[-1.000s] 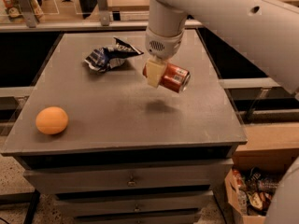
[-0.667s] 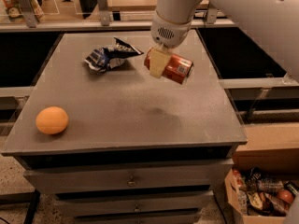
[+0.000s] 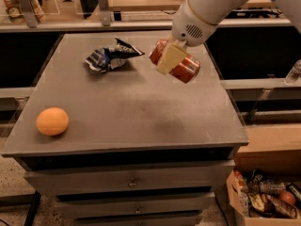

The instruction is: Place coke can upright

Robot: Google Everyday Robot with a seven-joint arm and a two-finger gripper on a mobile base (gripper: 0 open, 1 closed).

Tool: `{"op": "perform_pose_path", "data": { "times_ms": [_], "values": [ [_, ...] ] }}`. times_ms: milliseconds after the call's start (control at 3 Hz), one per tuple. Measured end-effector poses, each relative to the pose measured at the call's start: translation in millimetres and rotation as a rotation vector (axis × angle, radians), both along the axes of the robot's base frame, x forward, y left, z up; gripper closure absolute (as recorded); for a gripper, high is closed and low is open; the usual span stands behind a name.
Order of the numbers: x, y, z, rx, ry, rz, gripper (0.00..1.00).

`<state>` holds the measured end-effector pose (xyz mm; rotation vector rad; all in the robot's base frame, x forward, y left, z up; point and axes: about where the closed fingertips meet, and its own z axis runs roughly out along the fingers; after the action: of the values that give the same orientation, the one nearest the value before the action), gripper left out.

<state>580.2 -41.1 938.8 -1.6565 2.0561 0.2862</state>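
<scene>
The coke can (image 3: 184,67) is red-orange and lies tilted on its side in the air, held above the right rear part of the grey table (image 3: 122,102). My gripper (image 3: 170,58) hangs from the white arm that comes in from the upper right and is shut on the can. One cream-coloured finger (image 3: 170,58) crosses the can's middle. The can's shadow falls on the table below it.
A crumpled blue-and-white snack bag (image 3: 109,56) lies at the table's rear, left of the can. An orange fruit (image 3: 52,121) sits near the front left edge. A cardboard box of snacks (image 3: 263,197) stands on the floor at the lower right. Drawers run under the tabletop.
The gripper has lifted the can higher above the table, and the arm has swung up toward the right. The bag and the orange have not moved.
</scene>
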Motion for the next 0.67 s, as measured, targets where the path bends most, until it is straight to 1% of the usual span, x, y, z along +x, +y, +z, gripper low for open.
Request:
{"op": "perform_pose_path", "data": {
  "times_ms": [333, 667],
  "values": [
    [1.0, -5.3, 2.3, 0.219, -0.065, 0.075, 0.79],
    [-10.4, -10.6, 12.4, 0.292, -0.093, 0.124, 0.94]
  ]
}}
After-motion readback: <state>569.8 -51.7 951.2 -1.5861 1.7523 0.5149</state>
